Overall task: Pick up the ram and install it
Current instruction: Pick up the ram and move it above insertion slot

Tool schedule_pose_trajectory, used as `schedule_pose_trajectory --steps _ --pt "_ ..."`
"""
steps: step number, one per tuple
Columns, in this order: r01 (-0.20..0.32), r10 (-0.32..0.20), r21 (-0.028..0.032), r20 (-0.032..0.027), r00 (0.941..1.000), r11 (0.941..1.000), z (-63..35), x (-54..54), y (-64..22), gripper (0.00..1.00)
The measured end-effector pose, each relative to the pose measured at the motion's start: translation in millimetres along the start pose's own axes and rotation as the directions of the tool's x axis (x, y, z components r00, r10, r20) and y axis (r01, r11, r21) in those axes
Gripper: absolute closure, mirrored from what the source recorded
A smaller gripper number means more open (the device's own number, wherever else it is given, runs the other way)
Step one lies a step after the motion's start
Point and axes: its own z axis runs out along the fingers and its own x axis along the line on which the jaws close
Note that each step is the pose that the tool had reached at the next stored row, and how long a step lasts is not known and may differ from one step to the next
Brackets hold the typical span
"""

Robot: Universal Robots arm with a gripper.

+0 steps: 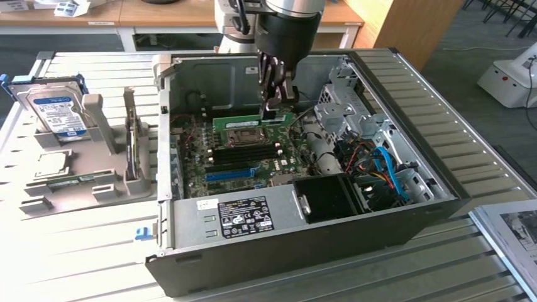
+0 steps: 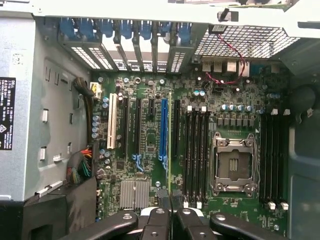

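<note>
A robot gripper point(image 1: 275, 104) clamps a green ram point(image 1: 239, 121) stick over the motherboard point(image 1: 220, 165) inside an open computer case point(image 1: 419, 211); a hard drive point(image 1: 57, 114) stands apart.

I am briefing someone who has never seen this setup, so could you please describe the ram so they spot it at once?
Find the open computer case; over its motherboard hangs the arm's pincer. The ram is the long, thin green stick clamped in that pincer, unlike the black slots and the blue slot strip, which sit fixed on the board.
</note>
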Motion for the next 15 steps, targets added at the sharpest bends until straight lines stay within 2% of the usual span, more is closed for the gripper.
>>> schedule_pose_trajectory --steps 15 --pt "0.000 0.000 0.0000 -0.0001 1.0000 1.0000 2.4 -21.8 -0.4 0.88"
